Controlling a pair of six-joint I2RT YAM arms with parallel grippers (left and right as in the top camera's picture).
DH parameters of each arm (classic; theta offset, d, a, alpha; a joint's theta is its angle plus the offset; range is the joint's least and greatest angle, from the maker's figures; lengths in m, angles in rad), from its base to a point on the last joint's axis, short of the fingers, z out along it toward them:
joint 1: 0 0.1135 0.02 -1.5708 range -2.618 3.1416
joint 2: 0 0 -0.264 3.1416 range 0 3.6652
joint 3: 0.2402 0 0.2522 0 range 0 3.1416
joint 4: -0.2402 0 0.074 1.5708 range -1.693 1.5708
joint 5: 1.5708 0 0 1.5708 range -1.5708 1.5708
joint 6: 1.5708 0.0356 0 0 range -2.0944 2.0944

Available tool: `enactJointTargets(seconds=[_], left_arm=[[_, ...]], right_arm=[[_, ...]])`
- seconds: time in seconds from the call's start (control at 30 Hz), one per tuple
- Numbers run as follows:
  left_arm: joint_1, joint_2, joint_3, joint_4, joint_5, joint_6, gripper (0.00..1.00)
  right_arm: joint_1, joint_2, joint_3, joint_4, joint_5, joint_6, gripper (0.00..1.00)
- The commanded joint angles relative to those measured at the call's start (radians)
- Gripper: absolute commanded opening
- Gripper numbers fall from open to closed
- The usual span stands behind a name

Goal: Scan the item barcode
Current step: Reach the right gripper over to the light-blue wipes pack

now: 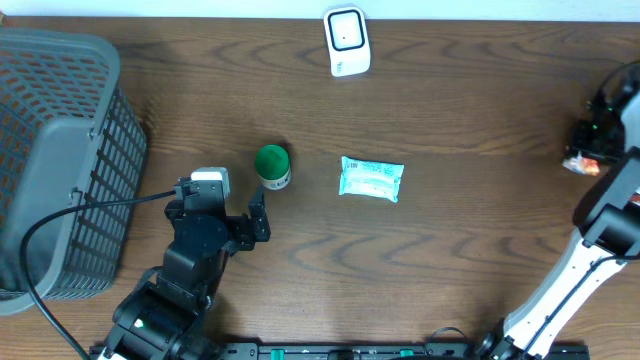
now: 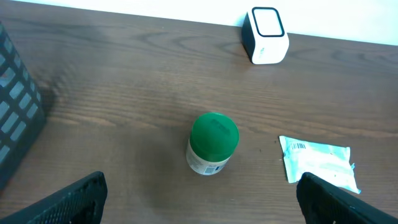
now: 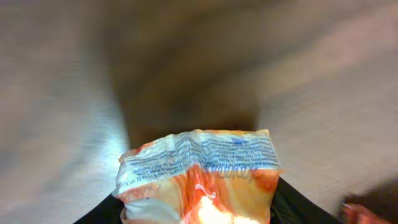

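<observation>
Gripping orange packet (image 3: 199, 165), right pincer (image 3: 196, 211) half-closed on it; left pincer (image 2: 208, 202) wide open, empty.

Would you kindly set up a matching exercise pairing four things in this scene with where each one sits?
Things:
1. green-lidded bottle
2. white scanner
3. grey basket
4. orange packet

Places:
A. far left of the table
B. between the fingers of the right gripper
C. back edge, near the middle
D. just ahead of the open left gripper

Pairs: 1-D, 2-C, 3-A, 4-B.
</observation>
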State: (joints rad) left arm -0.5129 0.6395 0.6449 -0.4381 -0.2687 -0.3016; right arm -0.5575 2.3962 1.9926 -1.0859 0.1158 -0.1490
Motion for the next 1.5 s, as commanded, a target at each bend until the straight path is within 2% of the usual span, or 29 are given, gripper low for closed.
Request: enactJointTargets(seconds=[0.0,0.03,0.07,0.1,0.13,0.3,0.4,0.63,0.77,0.9,1.03,1.13,1.3,1.37,1.47], left_arm=[[0.003,-0.001,0.002,0.004,-0.013,0.013,0.98],[0.003,-0.001,0.002,0.004,-0.013,0.013,0.98],[0.003,-0.001,0.002,0.004,-0.013,0.013,0.98],[0.003,-0.001,0.002,0.004,-0.013,0.013,0.98],[0.003,-0.001,0.002,0.004,-0.013,0.013,0.98],[0.003,-0.001,0.002,0.004,-0.013,0.013,0.98],[0.003,-0.001,0.002,0.004,-0.013,0.013,0.98],[0.003,-0.001,0.002,0.004,-0.013,0.013,0.98],[0.003,-0.001,0.002,0.004,-0.013,0.013,0.98],[0.003,-0.001,0.002,0.004,-0.013,0.013,0.98],[0.003,-0.001,0.002,0.004,-0.013,0.013,0.98],[0.003,-0.001,0.002,0.004,-0.013,0.013,0.98],[0.003,-0.001,0.002,0.004,-0.013,0.013,0.98],[0.003,-0.001,0.002,0.004,-0.013,0.013,0.98],[0.003,-0.001,0.002,0.004,-0.013,0.013,0.98]], right_arm=[[-0.066,0.01,0.003,-0.015,0.041,0.042,0.5],[-0.083,0.01,0.003,-0.016,0.04,0.053,0.54],[-0.1,0.01,0.003,-0.018,0.04,0.071,0.71],[-0.112,0.01,0.003,-0.019,0.04,0.085,0.81],[-0.125,0.01,0.003,-0.021,0.034,0.098,0.99],[-0.154,-0.021,0.019,-0.023,-0.131,0.1,0.99],[-0.148,-0.076,0.089,-0.036,-0.288,0.116,0.99],[-0.045,-0.248,0.168,-0.05,-0.624,0.164,0.99],[0.107,-0.267,0.163,-0.147,-0.643,0.163,0.99],[0.271,-0.262,0.083,-0.21,-0.622,0.123,0.99],[0.459,-0.262,-0.033,-0.196,-0.43,0.112,0.99],[0.59,-0.262,-0.11,-0.197,-0.385,0.145,0.99],[0.748,-0.262,-0.193,-0.188,-0.531,0.204,0.99],[0.779,-0.262,-0.214,-0.18,-0.651,0.203,0.99],[0.787,-0.262,-0.248,-0.154,-0.712,0.197,0.99]])
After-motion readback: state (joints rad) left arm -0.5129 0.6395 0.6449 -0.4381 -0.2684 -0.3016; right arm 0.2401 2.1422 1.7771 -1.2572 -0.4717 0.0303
